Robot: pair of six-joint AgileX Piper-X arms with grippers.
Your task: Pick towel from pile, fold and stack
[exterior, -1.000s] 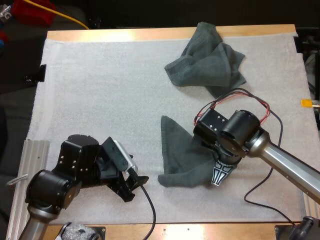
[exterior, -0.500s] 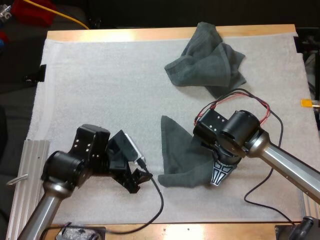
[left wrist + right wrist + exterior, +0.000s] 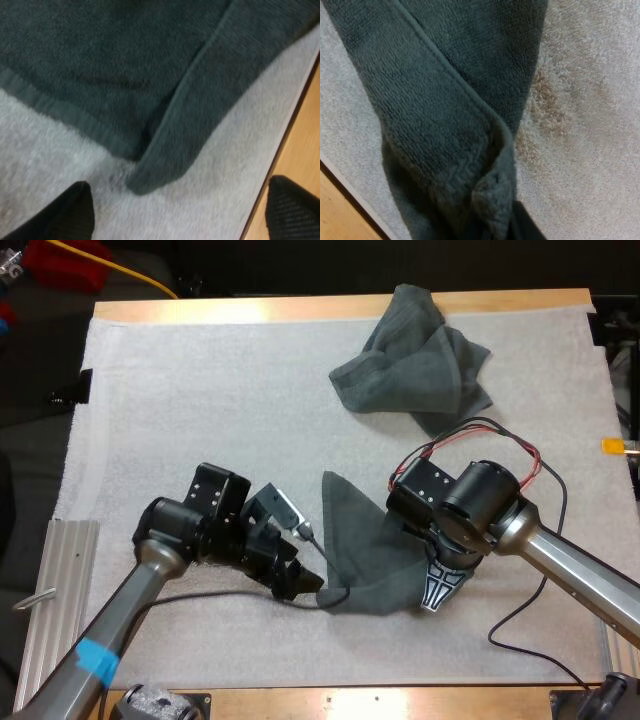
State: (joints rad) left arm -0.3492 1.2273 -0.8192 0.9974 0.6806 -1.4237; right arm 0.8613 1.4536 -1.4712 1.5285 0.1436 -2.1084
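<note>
A dark grey-green towel (image 3: 362, 545) lies partly spread on the white mat (image 3: 200, 410), near the front. My right gripper (image 3: 437, 592) is shut on its near right part, and the cloth bunches into a fold (image 3: 492, 200) between the fingers. My left gripper (image 3: 303, 586) stands open just left of the towel's near left corner (image 3: 325, 597). In the left wrist view that corner (image 3: 150, 177) lies on the mat between the two spread fingertips (image 3: 75, 207). A second, crumpled towel (image 3: 415, 365) lies at the far right of the mat.
The table's wooden front edge (image 3: 300, 150) runs close to the towel's corner. A ribbed metal rail (image 3: 60, 580) lies along the mat's left side. Bare mat stretches across the left and middle.
My left arm has moved down and a little to the right, and its gripper now sits at the towel's near left corner. The right arm and both towels have stayed put.
</note>
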